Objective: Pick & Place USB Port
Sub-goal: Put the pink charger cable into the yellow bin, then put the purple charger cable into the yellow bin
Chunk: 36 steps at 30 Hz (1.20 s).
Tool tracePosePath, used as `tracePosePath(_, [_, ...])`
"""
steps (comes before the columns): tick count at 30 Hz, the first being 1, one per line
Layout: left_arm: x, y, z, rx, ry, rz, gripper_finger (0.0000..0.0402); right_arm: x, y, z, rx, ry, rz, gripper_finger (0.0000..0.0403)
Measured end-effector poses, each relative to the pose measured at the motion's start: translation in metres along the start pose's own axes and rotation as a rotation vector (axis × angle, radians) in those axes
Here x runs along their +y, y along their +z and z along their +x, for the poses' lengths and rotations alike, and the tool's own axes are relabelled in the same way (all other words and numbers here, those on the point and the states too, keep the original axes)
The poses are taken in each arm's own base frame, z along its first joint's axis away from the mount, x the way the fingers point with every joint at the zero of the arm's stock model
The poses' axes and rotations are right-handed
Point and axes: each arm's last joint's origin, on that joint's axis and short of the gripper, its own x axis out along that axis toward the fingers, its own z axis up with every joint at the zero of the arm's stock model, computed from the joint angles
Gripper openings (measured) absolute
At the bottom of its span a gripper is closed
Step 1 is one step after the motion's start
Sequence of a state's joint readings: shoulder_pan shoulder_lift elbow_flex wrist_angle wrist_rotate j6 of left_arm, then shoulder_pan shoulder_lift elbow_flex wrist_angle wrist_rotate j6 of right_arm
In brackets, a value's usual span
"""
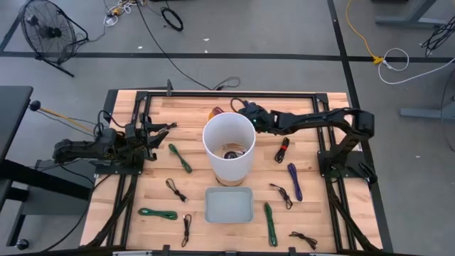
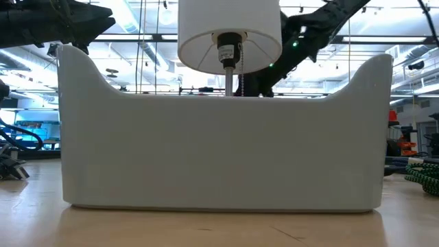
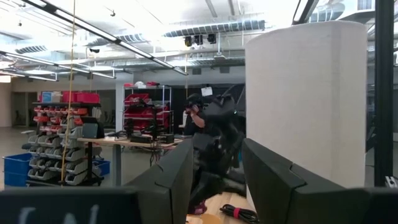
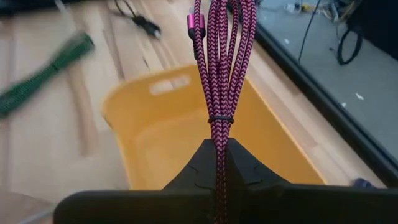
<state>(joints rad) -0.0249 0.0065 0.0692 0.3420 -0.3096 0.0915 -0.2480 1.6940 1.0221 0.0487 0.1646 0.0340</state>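
Pink braided cable bundle (image 4: 219,68) | clamped in right gripper (image 4: 219,163) above yellow bin (image 4: 186,134) | left gripper (image 3: 214,177) fingers apart | no readable writing

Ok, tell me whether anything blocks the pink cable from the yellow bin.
Nothing visible does: the right pincer holds the pink cable right above the open yellow bin. The left pincer waits far left.

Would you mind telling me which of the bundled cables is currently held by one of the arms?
The pink braided cable bundle, pinched in the right tool above the yellow bin; the green, purple, black and red bundles all lie loose on the table.
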Motion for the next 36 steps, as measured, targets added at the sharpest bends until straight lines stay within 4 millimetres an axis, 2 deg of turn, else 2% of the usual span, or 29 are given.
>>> tracePosePath(3, [0.0, 0.0, 0.0, 0.0, 0.0, 0.0, 0.0144, 0.0, -0.006, 0.008, 0.04, -0.004, -0.021, 0.0004])
tracePosePath(9, [0.0, 0.0, 0.0, 0.0, 0.0, 0.0, 0.0144, -0.003, -0.006, 0.009, 0.044, -0.013, -0.017, 0.0011])
tracePosePath(19, [0.0, 0.0, 0.0, 0.0, 0.0, 0.0, 0.0144, -0.005, -0.006, 0.009, 0.043, -0.059, -0.047, 0.0097])
tracePosePath(27, [0.0, 0.0, 0.0, 0.0, 0.0, 0.0, 0.0144, -0.008, -0.005, 0.009, 0.042, -0.127, -0.052, 0.0126])
tracePosePath(31, [0.0, 0.0, 0.0, 0.0, 0.0, 0.0, 0.0144, -0.018, 0.0, 0.001, 0.021, -0.309, -0.041, 0.0126])
tracePosePath(36, [0.0, 0.0, 0.0, 0.0, 0.001, 0.0, 0.0144, -0.038, 0.008, -0.023, 0.048, -0.351, 0.013, 0.0128])
